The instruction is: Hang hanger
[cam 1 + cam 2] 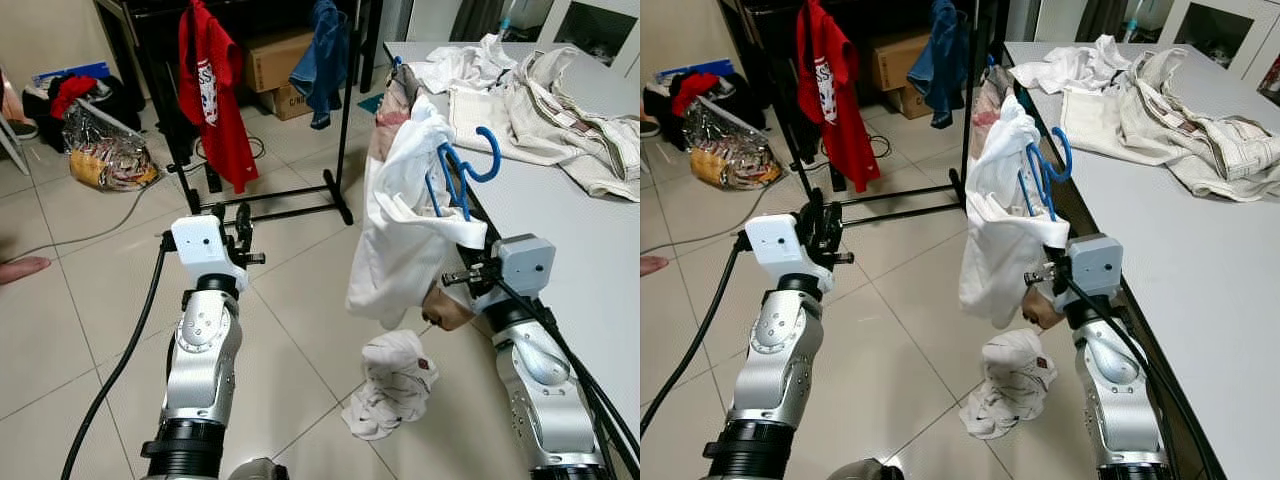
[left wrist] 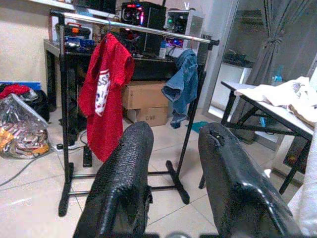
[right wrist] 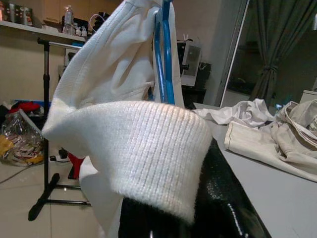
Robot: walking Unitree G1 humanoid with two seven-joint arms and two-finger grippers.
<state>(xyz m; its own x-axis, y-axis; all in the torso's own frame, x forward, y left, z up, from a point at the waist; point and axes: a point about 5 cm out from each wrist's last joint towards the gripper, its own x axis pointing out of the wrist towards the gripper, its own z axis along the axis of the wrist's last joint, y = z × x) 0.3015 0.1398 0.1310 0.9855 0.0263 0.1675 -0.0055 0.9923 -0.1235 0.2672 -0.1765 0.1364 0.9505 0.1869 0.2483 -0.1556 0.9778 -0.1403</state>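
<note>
My right gripper (image 1: 463, 250) is raised beside the table edge, shut on a blue hanger (image 1: 462, 172) that stands upright with a white garment (image 1: 405, 235) draped over it. The cloth hides most of the fingers; one black finger (image 3: 223, 208) shows under the ribbed hem. The hanger's hook (image 1: 488, 152) is free at the top. Ahead stands a black clothes rack (image 1: 343, 150) with a silver rail (image 2: 143, 29), carrying a red shirt (image 1: 215, 90) and a blue denim garment (image 1: 325, 55). My left gripper (image 1: 243, 225) is held out open towards the rack, nothing between its fingers (image 2: 124, 168).
A grey table (image 1: 570, 240) on my right carries a heap of pale clothes (image 1: 540, 110). A crumpled white cloth (image 1: 395, 385) lies on the tiled floor below the right arm. Cardboard boxes (image 1: 275, 60) and a plastic bag (image 1: 105, 155) sit near the rack. Part of a person (image 1: 22, 268) shows at far left.
</note>
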